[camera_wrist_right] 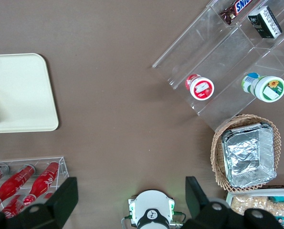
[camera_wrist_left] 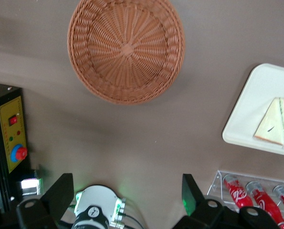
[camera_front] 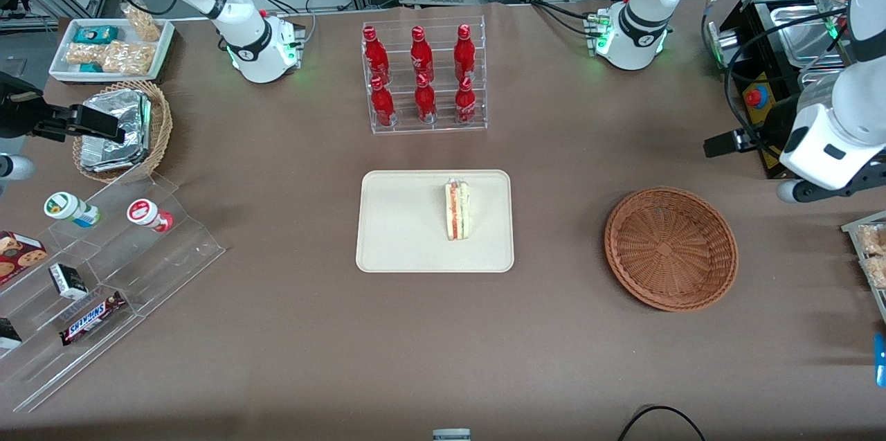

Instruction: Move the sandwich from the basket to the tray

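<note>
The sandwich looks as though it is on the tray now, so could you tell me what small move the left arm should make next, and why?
Probably none beyond holding clear. The sandwich lies on the tray, the basket holds nothing, and the left gripper is open, high above the table near the basket, carrying nothing.

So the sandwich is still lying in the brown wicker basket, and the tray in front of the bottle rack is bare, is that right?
No. The front view shows the sandwich lying on the tray, and the brown wicker basket holds nothing. The tray does sit in front of the bottle rack. The gripper is open, high above the table near the basket.
</note>
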Action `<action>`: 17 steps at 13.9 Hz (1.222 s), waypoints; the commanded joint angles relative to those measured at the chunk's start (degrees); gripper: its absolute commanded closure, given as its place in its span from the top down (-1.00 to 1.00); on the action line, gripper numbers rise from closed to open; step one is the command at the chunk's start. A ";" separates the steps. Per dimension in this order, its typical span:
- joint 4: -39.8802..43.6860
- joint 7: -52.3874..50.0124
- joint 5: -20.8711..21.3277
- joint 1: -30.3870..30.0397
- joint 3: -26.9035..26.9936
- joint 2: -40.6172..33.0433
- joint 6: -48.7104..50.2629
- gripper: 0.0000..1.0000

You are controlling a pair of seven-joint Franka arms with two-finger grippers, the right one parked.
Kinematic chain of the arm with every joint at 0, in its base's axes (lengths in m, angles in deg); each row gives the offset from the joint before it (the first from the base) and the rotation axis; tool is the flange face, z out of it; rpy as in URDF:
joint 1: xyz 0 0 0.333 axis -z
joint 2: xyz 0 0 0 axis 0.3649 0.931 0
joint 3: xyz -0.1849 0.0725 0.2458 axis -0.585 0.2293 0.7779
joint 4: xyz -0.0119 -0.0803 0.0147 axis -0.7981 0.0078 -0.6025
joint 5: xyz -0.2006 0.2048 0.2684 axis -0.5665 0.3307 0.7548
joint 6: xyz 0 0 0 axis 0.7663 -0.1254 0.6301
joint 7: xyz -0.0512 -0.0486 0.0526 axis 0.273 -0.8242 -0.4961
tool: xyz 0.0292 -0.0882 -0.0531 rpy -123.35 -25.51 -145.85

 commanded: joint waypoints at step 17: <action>-11.74 -0.66 0.21 -0.15 -0.03 -10.12 -7.17 1.00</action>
